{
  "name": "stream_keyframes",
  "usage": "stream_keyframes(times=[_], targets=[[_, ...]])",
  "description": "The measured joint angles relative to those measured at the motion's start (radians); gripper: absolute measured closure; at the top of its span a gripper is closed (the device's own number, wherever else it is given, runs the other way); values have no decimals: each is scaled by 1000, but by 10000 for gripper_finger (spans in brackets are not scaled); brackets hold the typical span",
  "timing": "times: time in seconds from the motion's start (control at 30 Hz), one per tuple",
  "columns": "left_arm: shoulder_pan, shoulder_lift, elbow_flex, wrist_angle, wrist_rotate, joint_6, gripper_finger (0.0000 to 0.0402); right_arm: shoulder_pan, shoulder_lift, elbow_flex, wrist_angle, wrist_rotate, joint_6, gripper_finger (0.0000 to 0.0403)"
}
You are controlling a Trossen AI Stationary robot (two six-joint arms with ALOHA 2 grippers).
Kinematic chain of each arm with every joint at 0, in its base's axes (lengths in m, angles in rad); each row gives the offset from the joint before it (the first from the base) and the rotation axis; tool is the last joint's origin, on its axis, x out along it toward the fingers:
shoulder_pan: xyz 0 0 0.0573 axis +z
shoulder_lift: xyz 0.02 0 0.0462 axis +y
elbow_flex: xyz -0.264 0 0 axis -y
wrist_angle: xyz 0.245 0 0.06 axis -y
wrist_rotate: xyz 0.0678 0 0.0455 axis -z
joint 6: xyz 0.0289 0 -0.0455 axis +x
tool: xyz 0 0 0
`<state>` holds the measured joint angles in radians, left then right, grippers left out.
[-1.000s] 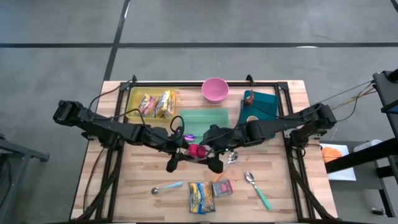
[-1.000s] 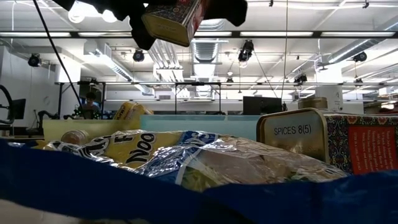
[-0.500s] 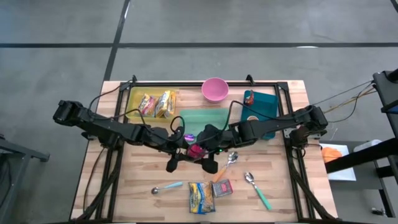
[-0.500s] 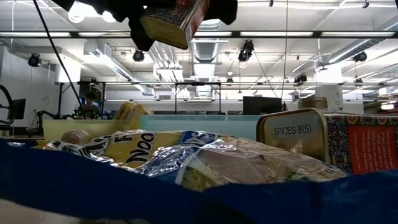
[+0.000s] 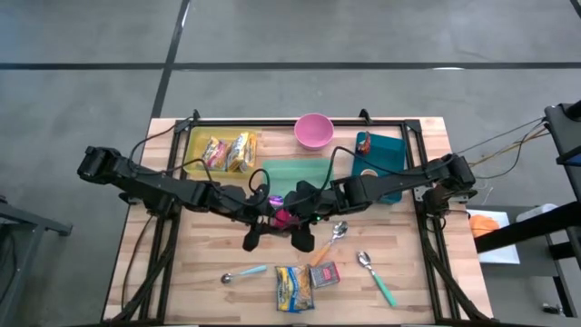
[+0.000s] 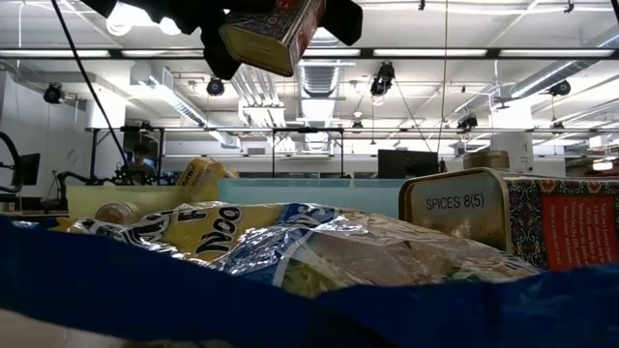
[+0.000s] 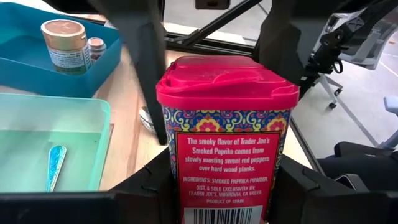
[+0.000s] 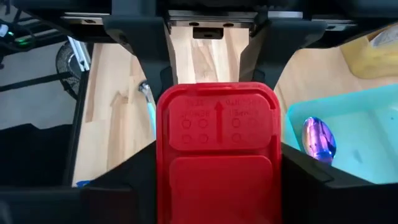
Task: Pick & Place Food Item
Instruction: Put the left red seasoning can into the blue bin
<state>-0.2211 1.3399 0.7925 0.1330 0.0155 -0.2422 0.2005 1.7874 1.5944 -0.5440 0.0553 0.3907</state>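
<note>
The food item is a paprika tin with a patterned body and a red lid, hanging above the middle of the table. It also shows in the low view as the tin, tilted with its lid end up. My left gripper reaches in from the table's left and is shut on the tin's body. My right gripper comes from the right and is closed around the lid. My left gripper pinches the tin's lower body between its two fingers, one on each broad side, coming from the table's left and slanting down. The tin is lifted clear of the table, lid end away from this gripper. My right gripper has the red lid's two sides between its two fingers, coming from the table's right and slanting down, facing the lid's top. In the left wrist view its fingers stand against both sides of the lid.
A yellow tray with snack packs, a pink bowl, a green tray and a teal tray with spice jars line the far side. Spoons, a noodle pack and another tin lie near the front.
My right gripper has moved toward the table's left, onto the tin's lid end, and its fingers have closed in from wide open to the lid's sides. The tin and my left gripper have kept still.
</note>
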Motion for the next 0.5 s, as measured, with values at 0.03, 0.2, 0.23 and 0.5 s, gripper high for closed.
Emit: stream_keyframes(times=[0.03,0.2,0.23,0.5], targets=[[0,0,0,-2,1,1,233,0,0,0,0,5,-2,190],[0,0,1,2,0,6,233,0,-15,0,-3,15,-9,198],[0,-1,1,5,0,6,233,0,-19,0,-4,15,-11,198],[0,-1,2,5,0,10,231,0,-23,-1,-12,19,-10,198]])
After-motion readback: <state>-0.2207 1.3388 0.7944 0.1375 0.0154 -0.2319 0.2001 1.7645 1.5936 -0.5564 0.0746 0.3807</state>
